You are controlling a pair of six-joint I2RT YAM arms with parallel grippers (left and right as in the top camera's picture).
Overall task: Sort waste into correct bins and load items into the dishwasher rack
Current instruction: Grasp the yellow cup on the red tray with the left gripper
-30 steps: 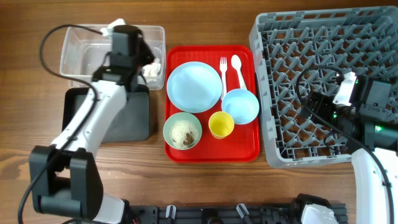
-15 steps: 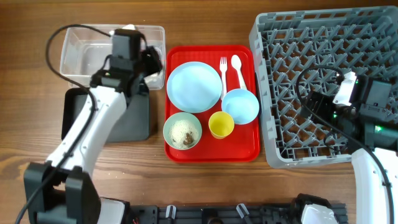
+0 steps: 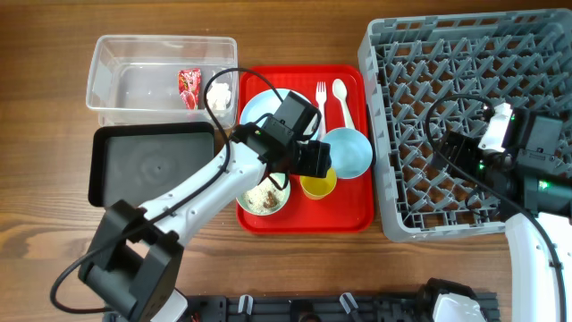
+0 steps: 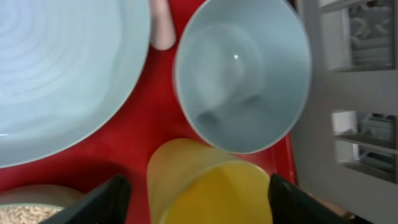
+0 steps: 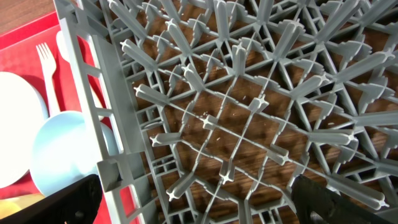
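Jaws of left gripper (image 4: 198, 196) wide, straddling yellow cup (image 4: 205, 180) on red tray (image 3: 304, 216), fingers (image 4: 106, 199) clear of its sides. Right gripper (image 5: 199, 199) jaws wide over dishwasher rack (image 5: 249, 93), holding nothing. Red wrapper (image 3: 189, 82) and white tissue (image 3: 220, 94) lie in clear tub (image 3: 134, 43); scraps (image 3: 261, 193) sit in green bowl (image 3: 239, 190) beside cup.

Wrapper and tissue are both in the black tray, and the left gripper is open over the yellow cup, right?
Not quite. The overhead view shows the red wrapper and the tissue lying in the clear tub, not in the black tray. The rest holds: the left gripper is open over the yellow cup.
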